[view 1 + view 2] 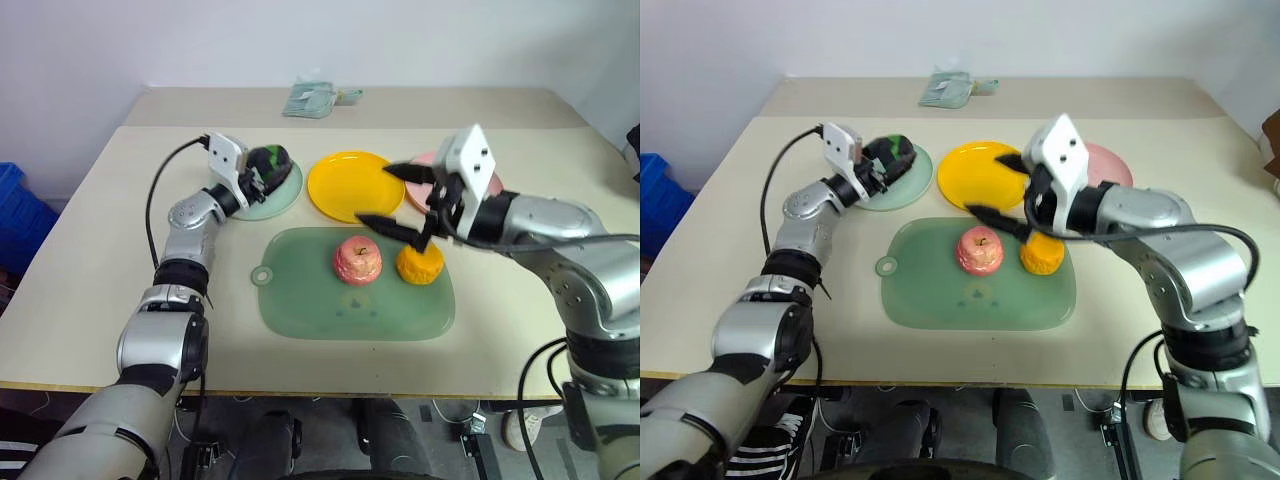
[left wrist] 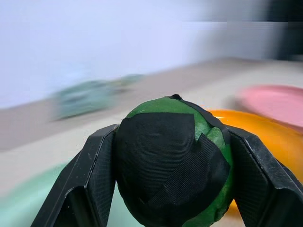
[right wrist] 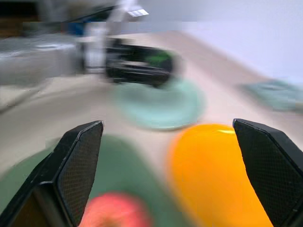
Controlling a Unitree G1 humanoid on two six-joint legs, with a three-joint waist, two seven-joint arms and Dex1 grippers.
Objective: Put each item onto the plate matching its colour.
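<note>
Left gripper (image 1: 262,175) clamped on dark green-and-black ball (image 1: 270,160), held above pale mint green round plastic plate (image 1: 283,198) on beige desk (image 1: 90,290). Right gripper (image 1: 395,200) spread wide, empty, hovering over near edge of yellow-orange round plate (image 1: 345,185). Pink toy apple with stem (image 1: 357,259) and lumpy orange toy fruit (image 1: 420,264) side by side on large green rounded-rectangle mat (image 1: 350,310). Pink round plate (image 1: 1108,165) behind right gripper.

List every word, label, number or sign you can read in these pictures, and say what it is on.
None can be read.
Green mat: faint marks near its middle, too small to read.
Greenish packet at the table's far edge: any print is too small to read.
</note>
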